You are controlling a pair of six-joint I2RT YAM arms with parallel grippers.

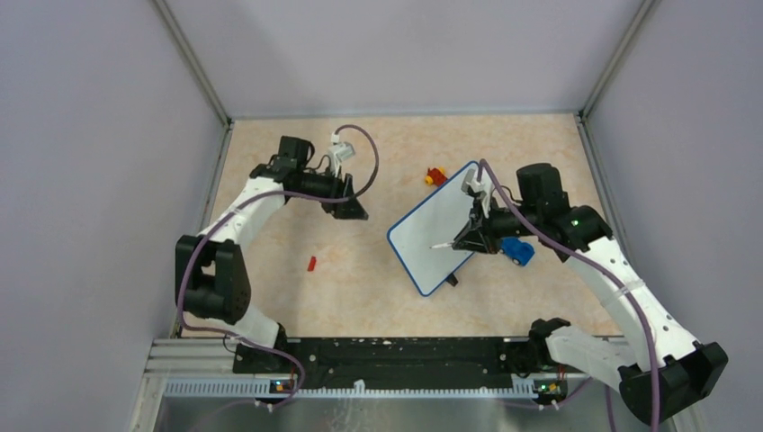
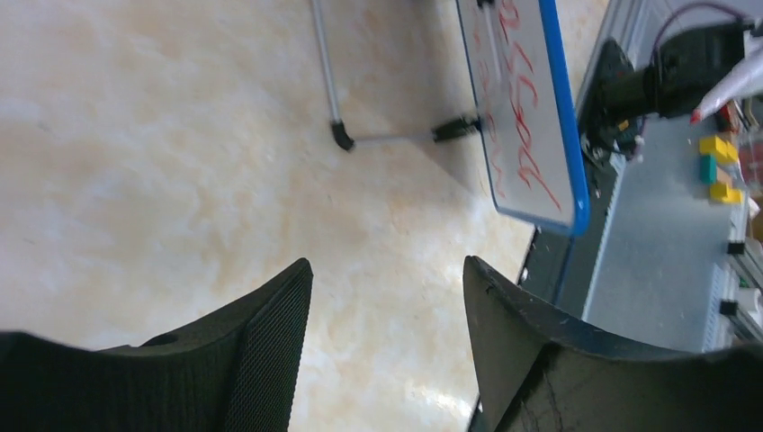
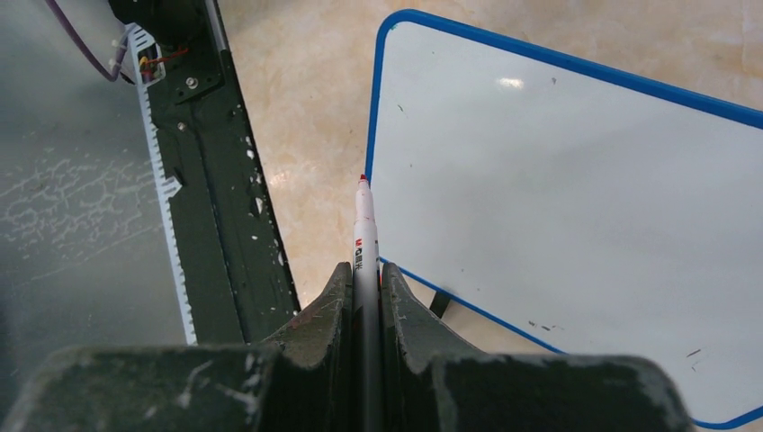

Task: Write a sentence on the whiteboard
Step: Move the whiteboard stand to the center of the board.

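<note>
The left gripper hangs over bare table on the left side, well apart from the board. Its jaws are wide and there is nothing between them. Nearer the arm bases, a small red piece lies alone on the tabletop.

The whiteboard stands right of centre, turned at an angle and tilted on a thin wire stand with black feet. From the left wrist it is seen almost edge-on. Red handwriting shows there running along the back, too steeply foreshortened to read. Just beyond the board's far corner sits a small red and yellow toy.

The right gripper reaches in over the board's right edge, its jaws clamped on a red-tipped marker. The marker points out past the fingers, and its tip is close to the blue rim; whether it touches the surface cannot be told. A blue toy car sits just beside this gripper, off the board's right side and partly hidden by the wrist. The black toothed base rail runs along the near edge.
</note>
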